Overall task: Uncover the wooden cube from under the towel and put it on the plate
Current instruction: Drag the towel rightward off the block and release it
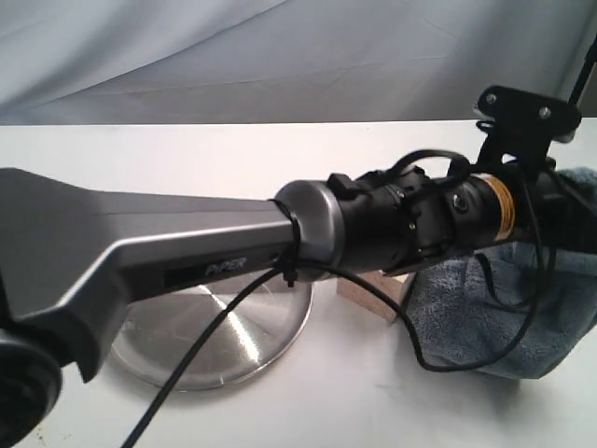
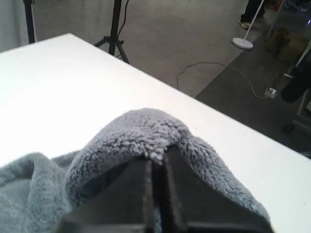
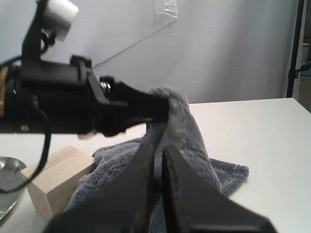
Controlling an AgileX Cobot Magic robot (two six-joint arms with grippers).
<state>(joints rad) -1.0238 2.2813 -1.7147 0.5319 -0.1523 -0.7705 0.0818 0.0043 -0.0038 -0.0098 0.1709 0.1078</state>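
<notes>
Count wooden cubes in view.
1. The wooden cube sits between the plate and the towel, right by the towel's edge; others could be hidden under the towel.

Exterior cam: low and close over the table [image 1: 392, 149], facing the grey backdrop [image 1: 280, 56]. The left arm [image 1: 187, 243] passes right before the lens and hides much of the frame.

Left wrist cam: just behind its own fingers [image 2: 131, 199], looking over the towel [image 2: 141, 131] and past the table edge to the room floor [image 2: 194, 39].

Right wrist cam: near table height, facing the backdrop, side-on to the left gripper [image 3: 163, 109].

Shared: the towel is in all three views. The wooden cube [image 1: 368, 297] is in exterior and right wrist, plus, probably, a sliver of the plate [image 1: 215, 345].
</notes>
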